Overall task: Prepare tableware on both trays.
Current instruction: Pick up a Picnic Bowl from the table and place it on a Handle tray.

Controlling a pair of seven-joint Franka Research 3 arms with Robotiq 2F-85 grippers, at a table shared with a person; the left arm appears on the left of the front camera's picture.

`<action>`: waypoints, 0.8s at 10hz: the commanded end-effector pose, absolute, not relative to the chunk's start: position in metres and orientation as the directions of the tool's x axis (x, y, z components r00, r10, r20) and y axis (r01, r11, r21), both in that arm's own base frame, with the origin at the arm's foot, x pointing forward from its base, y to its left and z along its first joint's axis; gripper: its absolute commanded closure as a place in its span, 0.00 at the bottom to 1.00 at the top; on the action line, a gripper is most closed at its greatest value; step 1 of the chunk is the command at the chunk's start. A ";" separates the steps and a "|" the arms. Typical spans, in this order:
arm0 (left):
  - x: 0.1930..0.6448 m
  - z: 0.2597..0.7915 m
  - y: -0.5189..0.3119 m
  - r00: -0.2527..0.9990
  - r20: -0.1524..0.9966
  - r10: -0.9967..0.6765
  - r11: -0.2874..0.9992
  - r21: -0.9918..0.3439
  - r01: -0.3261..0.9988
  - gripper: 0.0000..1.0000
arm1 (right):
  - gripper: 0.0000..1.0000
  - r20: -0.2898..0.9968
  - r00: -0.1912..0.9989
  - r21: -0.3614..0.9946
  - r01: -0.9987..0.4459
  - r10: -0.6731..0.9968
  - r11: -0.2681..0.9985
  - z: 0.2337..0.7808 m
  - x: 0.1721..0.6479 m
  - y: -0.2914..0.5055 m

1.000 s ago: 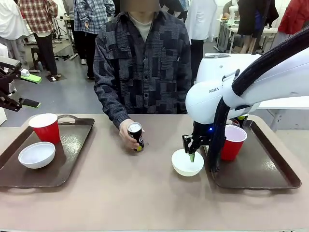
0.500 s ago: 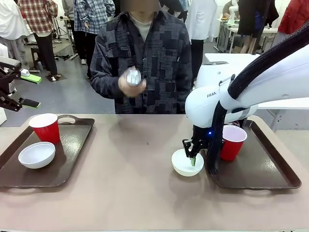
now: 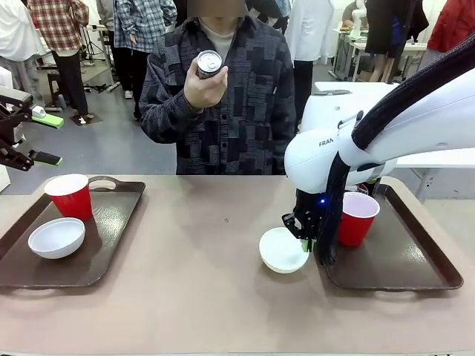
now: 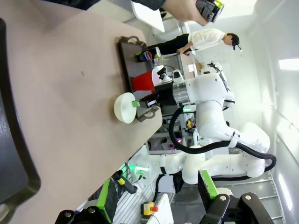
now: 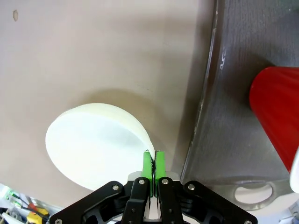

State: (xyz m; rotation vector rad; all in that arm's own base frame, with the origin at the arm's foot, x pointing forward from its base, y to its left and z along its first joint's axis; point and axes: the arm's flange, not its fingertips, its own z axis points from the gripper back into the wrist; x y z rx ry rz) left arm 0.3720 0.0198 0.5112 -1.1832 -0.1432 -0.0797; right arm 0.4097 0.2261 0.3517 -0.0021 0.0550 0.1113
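Observation:
My right gripper (image 3: 306, 236) (image 5: 153, 163) is shut on the rim of a small white bowl (image 3: 282, 251) (image 5: 93, 144). The bowl is tilted on the tabletop just left of the right tray (image 3: 415, 259) (image 5: 233, 116). That tray holds a red cup (image 3: 358, 217) (image 5: 275, 107) and a dark soda can (image 3: 369, 185), partly hidden behind my arm. The left tray (image 3: 111, 222) carries a red cup (image 3: 69, 196) and a white bowl (image 3: 56, 237). My left gripper (image 3: 46, 137) (image 4: 159, 205) hovers open beyond that tray's far left. The person's hand holds another soda can (image 3: 208, 64) (image 4: 209, 7) at chest height.
The person stands at the far side of the table. Bare tabletop lies between the two trays. In the left wrist view the held bowl (image 4: 125, 107) and the right tray's cup (image 4: 142, 81) sit far across the table.
My right gripper has shut on the bowl's rim and tipped the bowl. The person has lifted the soda can off the table up to chest height. The left arm has not moved.

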 end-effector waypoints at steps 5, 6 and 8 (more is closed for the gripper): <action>0.372 0.511 0.020 0.988 0.153 0.010 0.374 -0.917 0.138 0.08 | 1.00 -0.063 0.954 0.073 -0.287 0.292 0.955 0.437 0.342 0.197; 0.372 0.511 0.020 0.988 0.153 0.010 0.374 -0.917 0.138 0.08 | 1.00 -0.053 0.955 0.090 -0.285 0.290 0.954 0.455 0.332 0.180; 0.372 0.511 0.020 0.988 0.153 0.010 0.374 -0.917 0.138 0.08 | 1.00 -0.080 0.962 0.116 -0.253 0.263 0.960 0.461 0.331 0.126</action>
